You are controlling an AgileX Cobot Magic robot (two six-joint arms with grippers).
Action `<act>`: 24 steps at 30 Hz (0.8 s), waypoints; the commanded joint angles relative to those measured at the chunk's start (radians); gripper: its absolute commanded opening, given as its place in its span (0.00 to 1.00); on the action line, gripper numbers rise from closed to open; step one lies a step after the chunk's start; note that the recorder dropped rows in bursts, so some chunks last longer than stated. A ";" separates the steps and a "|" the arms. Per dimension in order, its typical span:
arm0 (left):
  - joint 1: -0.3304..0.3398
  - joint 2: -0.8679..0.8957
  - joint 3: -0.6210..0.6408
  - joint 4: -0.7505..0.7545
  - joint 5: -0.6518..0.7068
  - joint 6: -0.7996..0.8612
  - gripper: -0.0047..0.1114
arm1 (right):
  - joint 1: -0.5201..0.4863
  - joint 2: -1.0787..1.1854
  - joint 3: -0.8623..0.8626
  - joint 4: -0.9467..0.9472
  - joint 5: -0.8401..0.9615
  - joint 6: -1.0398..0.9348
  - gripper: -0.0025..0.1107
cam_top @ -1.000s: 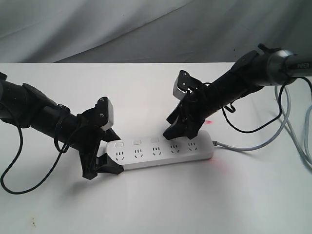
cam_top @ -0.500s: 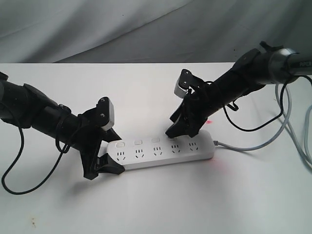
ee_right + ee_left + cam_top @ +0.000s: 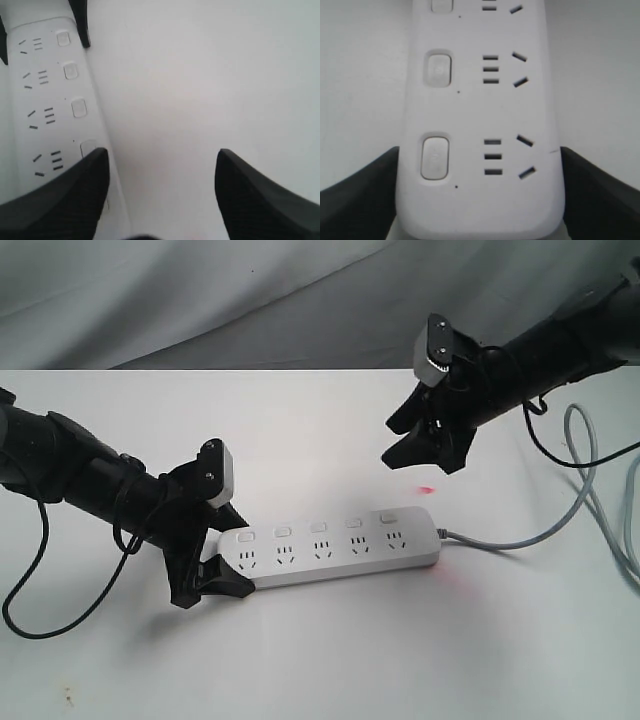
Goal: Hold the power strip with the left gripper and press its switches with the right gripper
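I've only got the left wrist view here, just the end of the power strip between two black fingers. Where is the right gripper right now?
Observer: The right gripper hangs raised off the power strip, near its cord end, touching no switch.
Operator: Open or shut?
Observer: Open. In the right wrist view its fingers stand wide apart, gripping nothing.
Operator: How many switches are there in all?
Observer: Five switches, in one row along the strip's far edge.
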 commanded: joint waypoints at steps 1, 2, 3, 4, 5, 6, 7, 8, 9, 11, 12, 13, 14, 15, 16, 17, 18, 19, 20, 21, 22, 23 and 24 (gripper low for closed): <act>-0.004 -0.003 -0.004 -0.002 0.002 0.006 0.04 | -0.016 0.017 0.034 -0.005 0.002 -0.020 0.53; -0.004 -0.003 -0.004 -0.002 0.002 0.006 0.04 | -0.016 0.021 0.043 -0.005 -0.007 -0.029 0.53; -0.004 -0.003 -0.004 -0.002 0.002 0.006 0.04 | -0.014 0.029 0.049 -0.003 -0.016 -0.028 0.53; -0.004 -0.003 -0.004 -0.002 0.002 0.006 0.04 | -0.010 0.033 0.051 0.000 -0.019 -0.028 0.53; -0.004 -0.003 -0.004 -0.002 0.002 0.006 0.04 | -0.010 0.041 0.053 0.000 -0.019 -0.028 0.53; -0.004 -0.003 -0.004 -0.002 0.002 0.006 0.04 | -0.006 0.050 0.053 0.008 -0.019 -0.028 0.53; -0.004 -0.003 -0.004 -0.002 0.002 0.006 0.04 | -0.003 0.057 0.053 0.008 -0.019 -0.028 0.53; -0.004 -0.003 -0.004 -0.002 0.002 0.006 0.04 | -0.001 0.067 0.053 0.008 -0.019 -0.028 0.53; -0.004 -0.003 -0.004 -0.002 0.002 0.006 0.04 | -0.001 0.072 0.053 0.008 -0.021 -0.028 0.53; -0.004 -0.003 -0.004 -0.002 0.002 0.006 0.04 | -0.001 0.087 0.053 0.004 -0.030 -0.025 0.53; -0.004 -0.003 -0.004 -0.002 0.002 0.006 0.04 | -0.001 0.092 0.053 0.002 -0.030 -0.024 0.53; -0.004 -0.003 -0.004 -0.002 0.002 0.006 0.04 | -0.001 0.097 0.053 -0.001 -0.030 -0.020 0.53; -0.004 -0.003 -0.004 -0.002 0.002 0.006 0.04 | -0.001 0.103 0.053 -0.003 -0.032 -0.019 0.53; -0.004 -0.003 -0.004 -0.002 0.002 0.006 0.04 | 0.001 0.107 0.053 -0.003 -0.032 -0.018 0.53; -0.004 -0.003 -0.004 -0.002 0.002 0.006 0.04 | 0.001 0.111 0.053 -0.003 -0.034 -0.018 0.53; -0.004 -0.003 -0.004 -0.002 0.002 0.006 0.04 | 0.001 0.115 0.053 -0.003 -0.034 -0.018 0.53; -0.004 -0.003 -0.004 -0.002 0.002 0.006 0.04 | 0.001 0.115 0.053 -0.003 -0.039 -0.018 0.53; -0.004 -0.003 -0.004 -0.002 0.002 0.006 0.04 | 0.001 0.117 0.053 -0.003 -0.043 -0.018 0.53; -0.004 -0.003 -0.004 -0.002 0.002 0.006 0.04 | 0.001 0.117 0.053 -0.006 -0.046 -0.018 0.53; -0.004 -0.003 -0.004 -0.002 0.002 0.006 0.04 | 0.001 0.117 0.053 -0.006 -0.046 -0.018 0.53; -0.004 -0.003 -0.004 -0.002 0.002 0.006 0.04 | 0.001 0.117 0.053 -0.006 -0.050 -0.018 0.53; -0.004 -0.003 -0.004 -0.002 0.002 0.006 0.04 | 0.001 0.117 0.053 -0.006 -0.052 -0.018 0.53; -0.004 -0.003 -0.004 -0.002 0.002 0.006 0.04 | 0.001 0.117 0.053 -0.006 -0.054 -0.018 0.53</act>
